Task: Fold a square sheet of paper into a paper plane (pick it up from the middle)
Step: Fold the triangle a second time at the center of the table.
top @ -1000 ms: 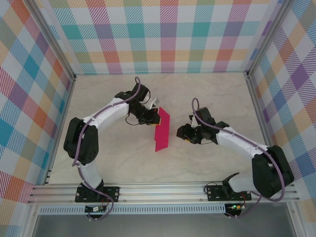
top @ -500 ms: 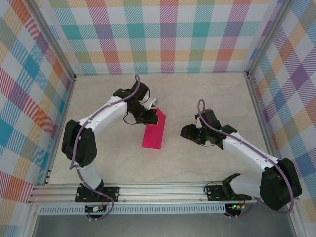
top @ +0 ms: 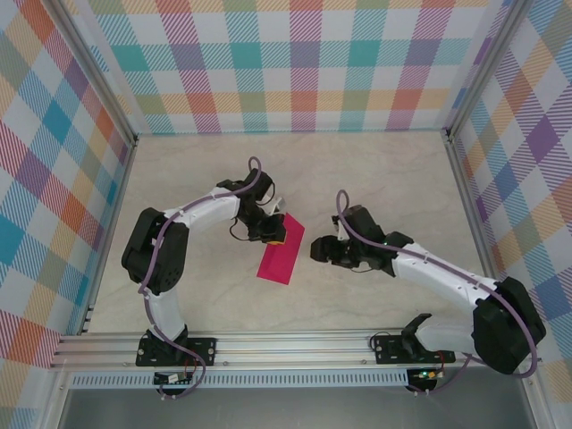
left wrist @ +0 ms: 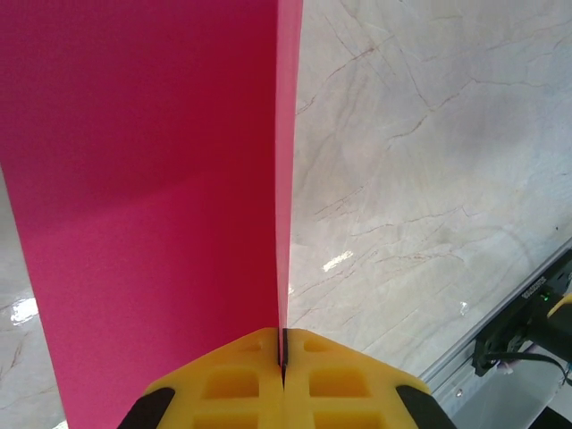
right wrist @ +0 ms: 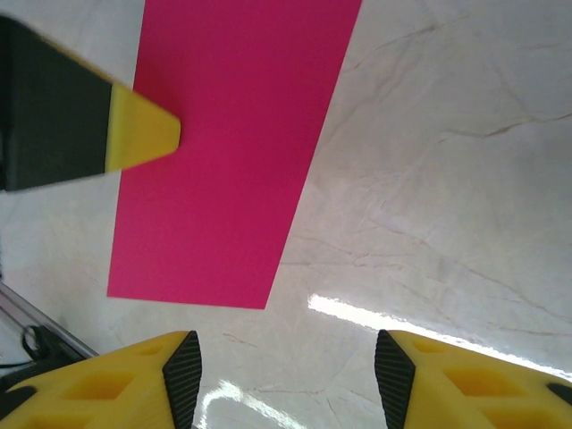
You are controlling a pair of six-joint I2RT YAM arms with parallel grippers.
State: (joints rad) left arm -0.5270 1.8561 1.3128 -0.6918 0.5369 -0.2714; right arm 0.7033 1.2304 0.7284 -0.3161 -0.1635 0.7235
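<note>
Left pincer (left wrist: 282,349) clamps the paper (left wrist: 152,179); right pincer (right wrist: 286,357) gapes nearby. A misjudged nip could crumple it or tug it loose.

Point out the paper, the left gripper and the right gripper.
paper (top: 282,255): top view, middle of the pink sheet.
left gripper (left wrist: 282,356): left wrist view, where the shut yellow fingertips pinch the paper's edge.
right gripper (right wrist: 286,344): right wrist view, midway between the open yellow fingertips.

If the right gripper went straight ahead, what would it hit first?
Probably the paper that the left gripper holds in shut jaws, though depth is hard to judge.
</note>
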